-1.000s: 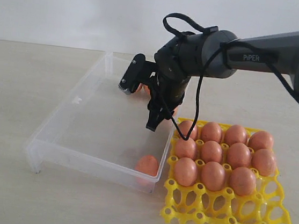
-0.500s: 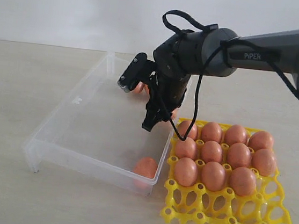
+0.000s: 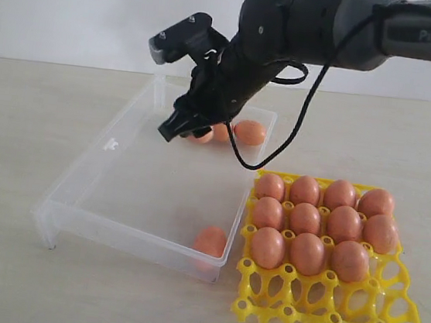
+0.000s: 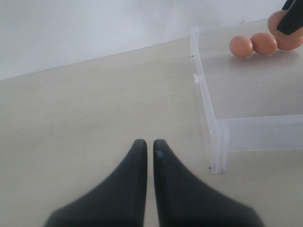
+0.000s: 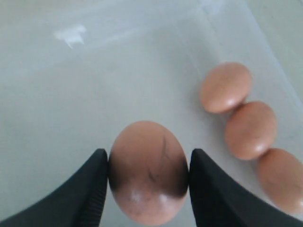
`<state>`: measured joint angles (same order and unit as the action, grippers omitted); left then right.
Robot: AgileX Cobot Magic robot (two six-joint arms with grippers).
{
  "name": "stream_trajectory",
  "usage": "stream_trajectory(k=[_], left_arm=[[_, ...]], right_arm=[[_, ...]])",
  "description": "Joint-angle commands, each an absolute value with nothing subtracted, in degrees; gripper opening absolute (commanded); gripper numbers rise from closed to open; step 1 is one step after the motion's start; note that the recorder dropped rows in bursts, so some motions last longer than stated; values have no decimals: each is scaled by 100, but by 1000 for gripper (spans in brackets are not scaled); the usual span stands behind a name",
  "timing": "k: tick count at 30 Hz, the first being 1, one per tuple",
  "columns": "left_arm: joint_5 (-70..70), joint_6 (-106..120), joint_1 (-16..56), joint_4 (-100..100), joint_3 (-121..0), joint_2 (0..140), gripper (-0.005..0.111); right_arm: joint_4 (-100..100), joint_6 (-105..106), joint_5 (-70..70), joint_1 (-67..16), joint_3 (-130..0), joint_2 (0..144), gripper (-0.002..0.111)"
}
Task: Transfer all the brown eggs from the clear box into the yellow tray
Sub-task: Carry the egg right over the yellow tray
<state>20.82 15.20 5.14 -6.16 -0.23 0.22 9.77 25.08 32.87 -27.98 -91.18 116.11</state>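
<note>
Your right gripper [image 5: 148, 161] is clamped on a smooth orange-brown egg [image 5: 147, 172]; next, carry it to a free cell in the yellow plastic grid tray [image 3: 328, 321].

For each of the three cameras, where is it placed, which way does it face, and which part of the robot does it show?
Exterior: off the arms, looking down across the table at the clear box and yellow tray; shows the right arm.
Left wrist: low outside the box, facing its wall; shows the shut left tool.
Right wrist: above the box, looking in; right tool grips a brown egg.
Shared: all see the loose eggs.
</note>
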Motion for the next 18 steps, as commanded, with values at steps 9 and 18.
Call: stream_trajectory(k=[9,18], left_arm=[[2060,1458,492,-617,0,0,4],[2060,1458,492,-617,0,0,4]], right_arm=[[4990,4787,-2306,-2795,-4558,8237,0],[5081,2388,-4146,-2795,-1741,6568,0]])
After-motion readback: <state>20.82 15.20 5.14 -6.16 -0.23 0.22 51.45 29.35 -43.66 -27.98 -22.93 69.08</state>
